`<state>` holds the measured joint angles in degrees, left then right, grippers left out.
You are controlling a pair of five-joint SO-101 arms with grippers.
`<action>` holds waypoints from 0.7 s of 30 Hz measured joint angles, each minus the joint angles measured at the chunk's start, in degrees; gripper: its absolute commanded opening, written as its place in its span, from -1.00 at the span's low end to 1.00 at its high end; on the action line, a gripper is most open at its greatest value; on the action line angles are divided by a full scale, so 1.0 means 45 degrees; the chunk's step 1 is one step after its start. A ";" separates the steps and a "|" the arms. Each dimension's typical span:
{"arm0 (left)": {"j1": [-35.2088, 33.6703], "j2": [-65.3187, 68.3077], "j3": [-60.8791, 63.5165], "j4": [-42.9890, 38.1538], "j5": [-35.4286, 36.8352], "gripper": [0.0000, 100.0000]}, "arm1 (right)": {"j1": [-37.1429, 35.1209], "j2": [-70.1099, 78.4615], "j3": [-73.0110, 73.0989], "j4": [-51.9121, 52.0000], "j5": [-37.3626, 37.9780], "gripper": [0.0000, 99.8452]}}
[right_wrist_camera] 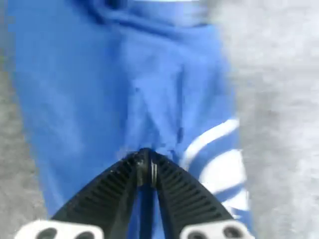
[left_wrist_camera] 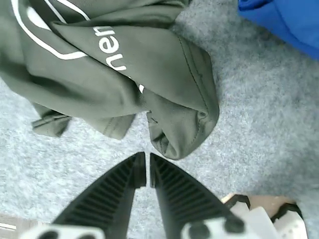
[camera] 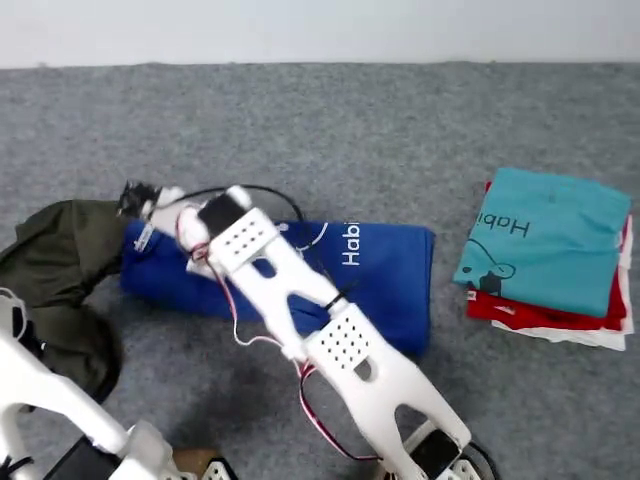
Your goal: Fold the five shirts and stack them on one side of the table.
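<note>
Fingers (right_wrist_camera: 112, 191) of the right gripper (right_wrist_camera: 144, 159) are pressed together at the tips over the blue shirt (camera: 385, 270). A thin pinch of its cloth seems caught between them, though the fold is too small to be sure of. In the high view this gripper sits over the left part of the blue shirt, which lies as a long, partly folded band across the middle of the table (camera: 300, 120). Gripping there makes sense, I judge, because that is the part to carry over if the band is to be halved again.

The left gripper (left_wrist_camera: 148, 162) holds nothing. Its fingers (left_wrist_camera: 117, 191) leave only a narrow slit and hang above bare table, just beside a rumpled corner of the green shirt (left_wrist_camera: 99, 74). That shirt lies crumpled at the left edge of the table, close against the blue one's end. The left arm looks parked low at that side, probably so the right arm can reach across without a clash.

Three folded shirts are piled on the right side of the table. The teal shirt (camera: 550, 235) is on top, the red shirt (camera: 500, 308) under it and the white shirt (camera: 590, 335) at the bottom, with the lower edges peeking out. The pile sits apart from the blue shirt, leaving the middle free for folding. By my reading three shirts are done, the blue one is half done and the green one is not yet begun.
</note>
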<state>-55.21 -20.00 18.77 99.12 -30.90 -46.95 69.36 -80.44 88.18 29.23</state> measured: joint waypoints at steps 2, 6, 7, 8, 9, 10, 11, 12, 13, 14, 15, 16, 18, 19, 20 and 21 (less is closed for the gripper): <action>0.0000 0.0000 0.0117 0.0000 0.0000 -0.95 | -0.0039 0.0000 -0.0469 0.0117 0.0000 -0.96; 0.0000 0.0000 0.0137 0.0000 0.0020 -0.95 | -0.0410 0.0000 -0.1035 0.0586 0.0000 -0.96; 0.0000 0.0000 0.0137 0.0000 0.0020 -0.95 | -0.0567 0.0000 -0.1074 0.0625 0.0020 -0.96; 0.0000 0.0000 0.0137 0.0000 0.0000 -0.95 | -0.0664 0.0000 -0.1074 0.0625 0.0020 -0.96; 0.0000 0.0000 0.0137 0.0000 0.0020 -0.95 | -0.0723 0.0000 -0.1074 0.0625 0.0020 -0.96; 0.0000 0.0000 0.0137 0.0000 0.0020 -0.95 | -0.0742 0.0000 -0.1074 0.0567 0.0020 -0.96; 0.0000 0.0000 0.0137 0.0000 0.0020 -0.95 | -0.0742 0.0000 -0.1074 0.0430 0.0020 -0.96; 0.0000 0.0000 0.0137 0.0000 0.0039 -0.95 | -0.0742 0.0000 -0.1074 0.0274 0.0020 -0.96; 0.0000 0.0000 0.0137 0.0000 0.0039 -0.95 | -0.0742 0.0000 -0.1074 0.0039 0.0020 -0.96; 0.0000 0.0000 0.0137 0.0000 0.0039 -0.95 | -0.0742 0.0039 -0.1074 -0.0195 0.0020 -0.96; 0.0000 0.0000 0.0137 0.0000 0.0039 -0.95 | -0.0762 0.0098 -0.1074 -0.0488 0.0020 -0.96; 0.0000 0.0000 0.0137 0.0000 0.0039 -0.95 | -0.0860 0.0274 -0.1074 -0.0762 0.0020 -0.96; 0.0000 0.0000 0.0137 0.0000 0.0039 -0.95 | -0.1172 0.0684 -0.1074 -0.1094 0.0020 -0.96; 0.0000 0.0000 0.0137 0.0000 0.0039 -0.95 | -0.1387 0.0879 -0.1074 -0.1153 0.0020 -0.96; 0.0000 0.0000 0.0137 0.0000 0.0039 -0.95 | -0.1621 0.1016 -0.1074 -0.1172 0.0020 -0.96; 0.0000 0.0000 0.0137 0.0000 0.0039 -0.95 | -0.1895 0.1133 -0.1074 -0.1153 0.0020 -0.96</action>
<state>-55.21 -20.00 19.38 99.12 -30.73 -55.47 74.46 -85.27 82.99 29.32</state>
